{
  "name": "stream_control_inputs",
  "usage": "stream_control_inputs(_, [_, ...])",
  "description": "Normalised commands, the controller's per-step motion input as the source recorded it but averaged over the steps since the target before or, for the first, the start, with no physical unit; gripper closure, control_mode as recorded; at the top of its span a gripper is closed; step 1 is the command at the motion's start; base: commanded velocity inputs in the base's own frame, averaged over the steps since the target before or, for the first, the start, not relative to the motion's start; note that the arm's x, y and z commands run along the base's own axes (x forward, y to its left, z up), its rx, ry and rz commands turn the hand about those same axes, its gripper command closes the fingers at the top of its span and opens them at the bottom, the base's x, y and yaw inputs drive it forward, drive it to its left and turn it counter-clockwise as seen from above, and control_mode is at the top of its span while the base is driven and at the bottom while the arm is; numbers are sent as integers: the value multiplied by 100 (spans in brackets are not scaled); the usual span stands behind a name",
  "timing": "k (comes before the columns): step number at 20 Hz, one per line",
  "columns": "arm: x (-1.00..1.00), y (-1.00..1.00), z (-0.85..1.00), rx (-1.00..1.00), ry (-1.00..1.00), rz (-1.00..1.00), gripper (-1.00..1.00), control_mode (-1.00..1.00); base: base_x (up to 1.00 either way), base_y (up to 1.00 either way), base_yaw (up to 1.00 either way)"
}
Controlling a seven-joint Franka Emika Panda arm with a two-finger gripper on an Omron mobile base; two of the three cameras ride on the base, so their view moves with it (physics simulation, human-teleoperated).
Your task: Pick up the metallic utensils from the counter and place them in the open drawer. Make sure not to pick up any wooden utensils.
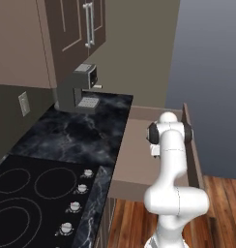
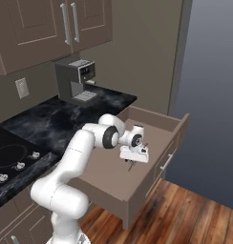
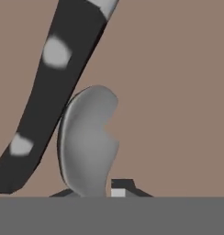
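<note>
The open drawer (image 1: pixel 137 145) (image 2: pixel 159 120) juts out from the end of the black counter (image 1: pixel 81 135) (image 2: pixel 49 121). My gripper (image 2: pixel 132 164) (image 3: pixel 102 190) hangs low inside it, pointing down at its beige floor. It is shut on the small silver utensil (image 3: pixel 88 142), whose rounded head rises between the finger tips in the hand view. The knife lies on the drawer floor just beyond, its dark riveted handle (image 3: pixel 54 92) running diagonally and its silver blade (image 3: pixel 106 4) leaving the top edge. The wooden utensils are out of view.
A grey coffee machine (image 1: pixel 83 89) (image 2: pixel 75 78) stands at the back of the counter under the upper cabinets (image 1: pixel 76 29). A black cooktop with knobs (image 1: pixel 28 193) (image 2: pixel 8 150) lies at the near left. Wooden floor (image 2: pixel 185 214) surrounds the drawer.
</note>
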Motion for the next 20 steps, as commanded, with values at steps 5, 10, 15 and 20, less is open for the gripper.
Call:
stream_control_inputs(5, [26,0,-40,0,-11,-1,-100,-100,0,0,0])
stream_control_inputs(10, [7,6,-2,0,-12,-6,-100,-100,0,0,0])
stream_control_inputs(15, [8,32,0,-1,-14,-9,-100,-100,0,0,0])
stream_control_inputs(20, [0,33,9,0,-16,-13,-100,-100,0,0,0])
